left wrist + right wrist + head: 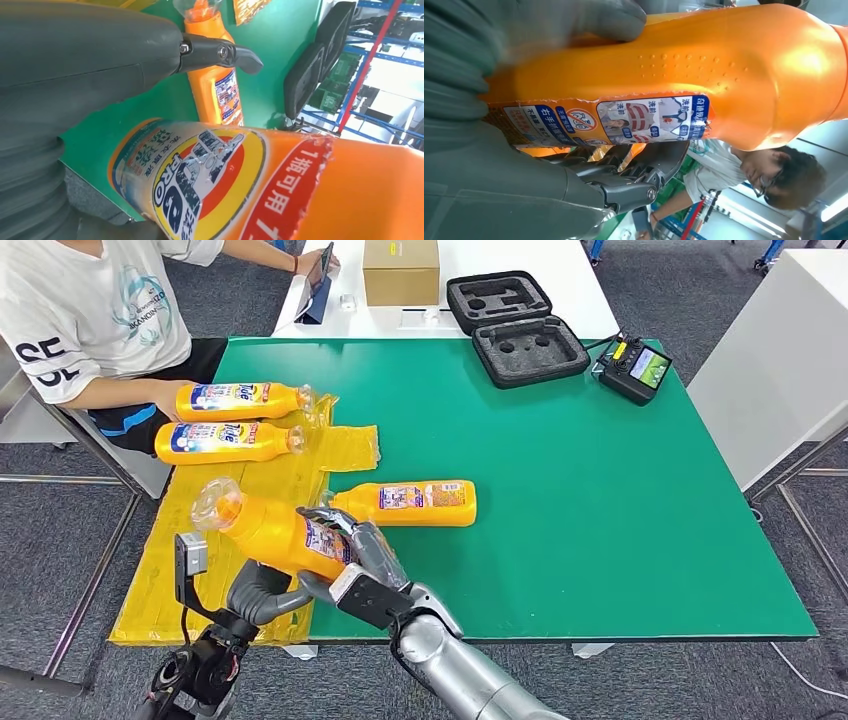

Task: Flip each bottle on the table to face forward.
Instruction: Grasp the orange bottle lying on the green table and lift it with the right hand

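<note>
Head view, L to R. Upper left: person (pixel 90 310) seated at table edge, cut off by frame top; one hand on the farthest bottle (pixel 240 400). Second bottle (pixel 228 441) just below it; both lie front label up on yellow plastic sheet (pixel 150 580), caps to the right under crinkled clear wrap, cap detail hard to read.

Lower left-centre: held bottle (pixel 275 532) lifted off the table, tilted, wrapped cap toward upper left. Left hand (pixel 262 592) is open beneath it, grey fingers visible below the body. Right hand (pixel 362 548) clamped over its base end, fingers covering part of the label. In left wrist view its front label (pixel 200 175) shows, print partly glare-washed, bottle cut off at right edge. In right wrist view the back label (pixel 614 122) shows, near end hidden by the grey thumb (pixel 589 17).

Centre: fourth bottle (pixel 412 503) lies on green table (pixel 600 500), back label up, cap end hidden behind right hand.

Upper right: cardboard box (pixel 401 270), open black foam case (pixel 517 325), handheld controller (pixel 634 368).
</note>
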You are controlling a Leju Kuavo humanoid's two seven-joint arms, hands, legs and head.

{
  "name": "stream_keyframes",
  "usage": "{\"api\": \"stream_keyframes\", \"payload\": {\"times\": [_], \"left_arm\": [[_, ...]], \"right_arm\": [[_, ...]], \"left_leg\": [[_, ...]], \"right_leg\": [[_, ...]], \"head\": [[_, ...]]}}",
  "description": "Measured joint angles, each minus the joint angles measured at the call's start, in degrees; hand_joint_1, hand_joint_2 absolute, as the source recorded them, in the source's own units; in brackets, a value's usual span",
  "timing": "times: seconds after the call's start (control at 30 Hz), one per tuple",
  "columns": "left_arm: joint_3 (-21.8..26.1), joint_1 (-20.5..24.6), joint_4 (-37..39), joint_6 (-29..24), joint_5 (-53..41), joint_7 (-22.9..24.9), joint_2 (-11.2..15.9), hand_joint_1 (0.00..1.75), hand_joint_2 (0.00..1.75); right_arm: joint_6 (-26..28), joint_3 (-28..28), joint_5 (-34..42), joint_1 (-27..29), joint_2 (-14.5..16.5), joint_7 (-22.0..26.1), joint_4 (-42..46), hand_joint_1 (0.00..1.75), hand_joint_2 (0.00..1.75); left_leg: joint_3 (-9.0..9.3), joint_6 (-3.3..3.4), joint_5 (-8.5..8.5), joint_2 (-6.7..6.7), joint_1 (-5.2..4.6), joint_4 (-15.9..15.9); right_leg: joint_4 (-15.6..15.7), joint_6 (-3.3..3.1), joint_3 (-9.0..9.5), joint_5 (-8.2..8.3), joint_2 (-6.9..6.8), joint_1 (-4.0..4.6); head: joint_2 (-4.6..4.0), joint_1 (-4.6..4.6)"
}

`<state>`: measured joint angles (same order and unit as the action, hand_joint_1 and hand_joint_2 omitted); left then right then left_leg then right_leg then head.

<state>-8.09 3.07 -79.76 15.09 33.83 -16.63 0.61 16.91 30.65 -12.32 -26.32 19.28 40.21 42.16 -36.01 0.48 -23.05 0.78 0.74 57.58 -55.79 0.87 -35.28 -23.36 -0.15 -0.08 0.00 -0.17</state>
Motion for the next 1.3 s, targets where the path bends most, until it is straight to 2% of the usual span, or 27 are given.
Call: {"api": "stream_keyframes", "payload": {"times": [0.47,0.63,0.67,0.7,0.77,0.8,0.97,1.3], "left_arm": [[-0.3,-0.1,0.0,-0.1,3.9,1.6,0.2,0.0,1.75],[-0.5,-0.4,-0.5,-2.2,7.8,1.3,-0.6,0.0,1.75],[-0.5,-0.5,-0.8,-3.1,8.4,0.9,-0.9,0.14,1.75],[-0.5,-0.7,-1.2,-3.9,8.8,0.5,-1.2,0.47,1.75],[-0.7,-0.9,-1.9,-5.3,9.3,-0.3,-1.6,1.26,1.75],[-0.9,-1.0,-2.3,-5.9,9.5,-0.5,-1.8,1.51,1.75],[-1.8,-1.4,-3.8,-6.8,10.0,-1.2,-2.0,1.72,1.75],[-2.0,-2.1,-5.5,-7.7,9.6,-2.2,-2.3,1.75,1.75]], "right_arm": [[3.1,-0.1,0.2,-0.4,0.6,0.2,-1.2,1.75,1.75],[5.0,0.0,0.3,-0.4,0.9,0.2,-0.5,1.75,1.75],[5.3,0.0,0.5,-0.3,0.9,0.2,-0.2,1.75,1.75],[5.6,0.0,0.6,-0.2,1.0,0.2,0.1,1.75,1.75],[6.1,0.1,1.0,0.0,1.0,0.2,1.0,1.75,1.75],[6.3,0.1,1.0,0.0,1.0,0.2,1.4,1.75,1.75],[7.2,0.1,0.8,0.0,1.0,0.1,2.4,1.75,1.75],[7.0,0.1,0.6,0.0,1.0,0.1,3.0,1.75,1.75]], "left_leg": [[-0.01,0.0,-0.01,0.02,-0.01,0.0],[-0.01,0.0,0.0,0.03,0.0,0.0],[-0.01,0.0,0.0,0.03,0.0,0.0],[-0.01,0.0,0.0,0.03,-0.01,0.0],[-0.01,0.0,-0.01,0.03,-0.01,0.0],[-0.02,0.0,-0.01,0.03,-0.01,0.0],[-0.02,0.0,-0.01,0.04,-0.01,0.0],[-0.01,0.0,-0.01,0.04,0.0,0.0]], "right_leg": [[0.0,0.0,-0.04,0.0,0.01,0.0],[0.0,0.0,-0.04,0.0,0.01,0.0],[0.0,0.0,-0.04,0.0,0.01,0.0],[0.0,0.0,-0.04,0.0,0.01,0.0],[0.0,0.0,-0.04,0.0,0.01,-0.01],[0.0,0.0,-0.04,0.0,0.01,-0.01],[0.0,0.0,-0.04,0.0,0.01,-0.01],[0.0,0.0,-0.05,0.0,0.02,0.0]], "head": [[0.0,-0.01],[0.0,-0.01],[0.0,-0.01],[0.0,0.0],[0.0,-0.01],[0.0,-0.01],[0.0,-0.01],[0.0,-0.01]]}}
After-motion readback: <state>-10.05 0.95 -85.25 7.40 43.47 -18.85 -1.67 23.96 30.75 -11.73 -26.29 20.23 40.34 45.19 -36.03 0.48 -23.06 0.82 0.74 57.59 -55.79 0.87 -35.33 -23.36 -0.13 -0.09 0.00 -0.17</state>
